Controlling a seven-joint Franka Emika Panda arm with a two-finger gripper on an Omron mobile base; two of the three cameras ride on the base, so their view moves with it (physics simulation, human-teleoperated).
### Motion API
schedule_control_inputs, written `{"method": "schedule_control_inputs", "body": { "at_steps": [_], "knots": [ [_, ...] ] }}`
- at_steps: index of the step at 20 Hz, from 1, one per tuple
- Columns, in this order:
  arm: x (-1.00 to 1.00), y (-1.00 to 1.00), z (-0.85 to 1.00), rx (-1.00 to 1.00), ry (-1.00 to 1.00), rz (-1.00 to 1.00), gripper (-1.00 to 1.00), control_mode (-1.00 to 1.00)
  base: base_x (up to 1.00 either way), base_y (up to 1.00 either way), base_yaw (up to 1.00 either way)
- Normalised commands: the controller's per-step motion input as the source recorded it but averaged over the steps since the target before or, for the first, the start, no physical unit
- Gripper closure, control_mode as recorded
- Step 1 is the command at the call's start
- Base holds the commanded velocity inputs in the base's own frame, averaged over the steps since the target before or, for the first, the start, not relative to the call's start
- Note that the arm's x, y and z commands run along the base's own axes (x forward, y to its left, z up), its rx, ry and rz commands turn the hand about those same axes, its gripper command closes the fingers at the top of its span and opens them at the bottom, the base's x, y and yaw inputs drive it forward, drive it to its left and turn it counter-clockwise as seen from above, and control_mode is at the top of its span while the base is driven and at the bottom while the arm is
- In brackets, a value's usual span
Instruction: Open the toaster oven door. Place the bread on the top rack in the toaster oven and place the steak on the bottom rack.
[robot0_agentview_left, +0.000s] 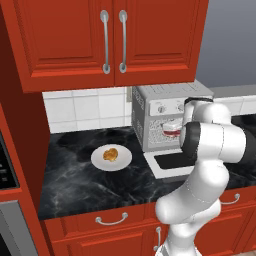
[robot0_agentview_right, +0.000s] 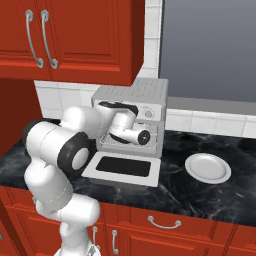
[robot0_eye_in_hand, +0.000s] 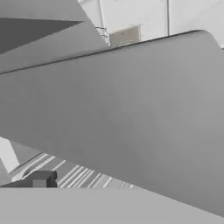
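Red cabinets and white tile frame a black marble worktop (robot0_agentview_left: 75, 175) in the left base view, where the toaster oven (robot0_agentview_left: 162, 117) stands at the back edge with the toaster oven door (robot0_agentview_left: 167, 162) folded flat toward the front edge. The bread (robot0_agentview_left: 110, 154) sits on a white plate (robot0_agentview_left: 97, 161) at mid-worktop, well to the left of the oven. Something red-pink, apparently the steak (robot0_agentview_left: 171, 129), shows inside the cavity, partly hidden by the white arm (robot0_agentview_left: 210, 145); which rack carries it cannot be told.

From the right base view, the arm's wrist reaches into the mouth of the oven above the lowered door. A second white plate (robot0_agentview_right: 208, 167), bare, lies on the worktop to the right of the oven, about midway between the back and front edges.

Seen from the hand, a broad grey panel of the oven slants across close in front, with silver rack wires (robot0_eye_in_hand: 83, 176) below it and one dark finger tip (robot0_eye_in_hand: 41, 179) at lower left. The gripper looks released, its jaws spread wide and holding nothing that can be seen.

Trouble, in all likelihood, lies in the tight quarters: pulling the hand out could knock a rack or the meat, and the roll could be nudged off its plate on a careless approach.
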Motion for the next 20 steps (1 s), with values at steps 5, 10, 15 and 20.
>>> {"method": "schedule_control_inputs", "body": {
  "at_steps": [5, 10, 15, 20],
  "knots": [
    [-1.0, -0.02, -0.46, -0.33, 0.42, -0.07, -1.0, -1.0, 0.0, 0.0, 0.0],
    [-1.0, 0.0, -0.7, -0.4, 0.38, -0.08, -1.0, -1.0, 0.0, 0.0, 0.0],
    [-1.0, 0.0, -0.83, -0.41, 0.34, -0.07, -1.0, -1.0, 0.0, 0.0, 0.0],
    [-0.99, 0.0, -0.6, -0.41, 0.32, -0.08, -1.0, -1.0, 0.0, 0.0, 0.0]
  ]
}}
